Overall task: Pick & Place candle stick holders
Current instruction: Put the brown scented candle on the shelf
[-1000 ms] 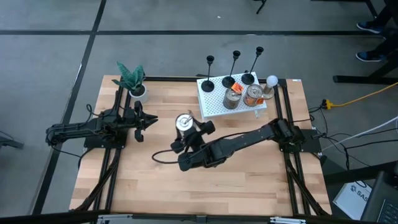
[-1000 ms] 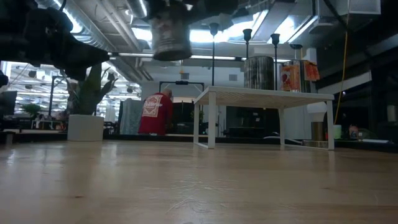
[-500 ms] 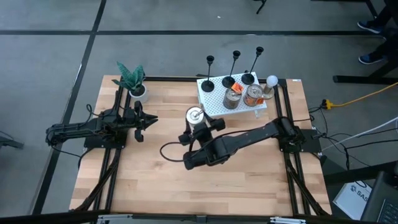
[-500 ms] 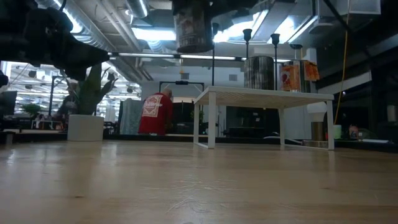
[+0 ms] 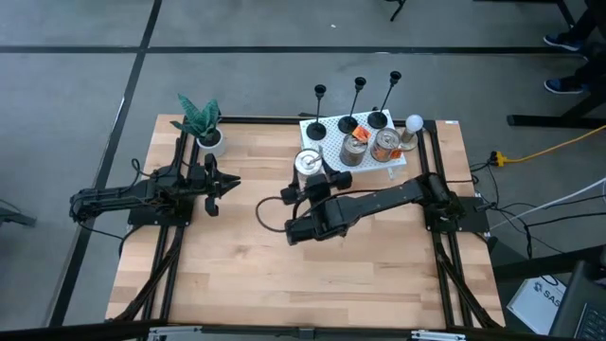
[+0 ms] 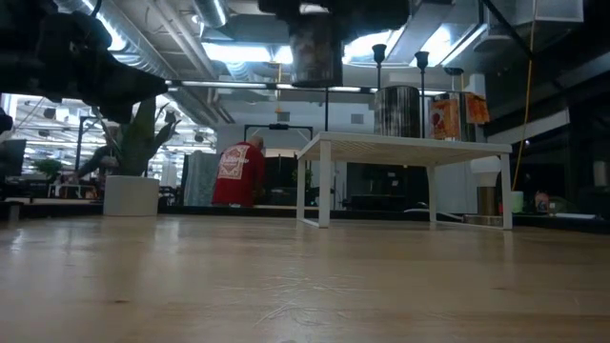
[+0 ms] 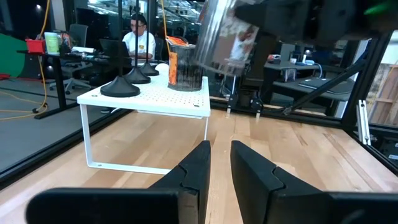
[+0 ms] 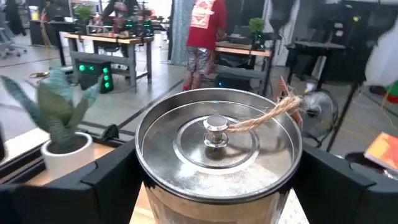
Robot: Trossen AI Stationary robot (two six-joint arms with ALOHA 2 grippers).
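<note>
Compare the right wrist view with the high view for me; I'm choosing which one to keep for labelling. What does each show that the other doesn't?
Only the right wrist view shows the tin's lid close up, with its small knob and twine, and a person in a red shirt beyond.

Only the high view shows the three candle stick holders on the white rack, and the left end effector waiting apart.

Both show the right end effector shut on the tin, and the potted plant.

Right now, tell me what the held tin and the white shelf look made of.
Tin, clamped by the right gripper: looks like shiny metal, with a reflective ringed lid and a twine strand on its knob. White shelf: probably painted perforated metal, matte, with thin legs.
</note>
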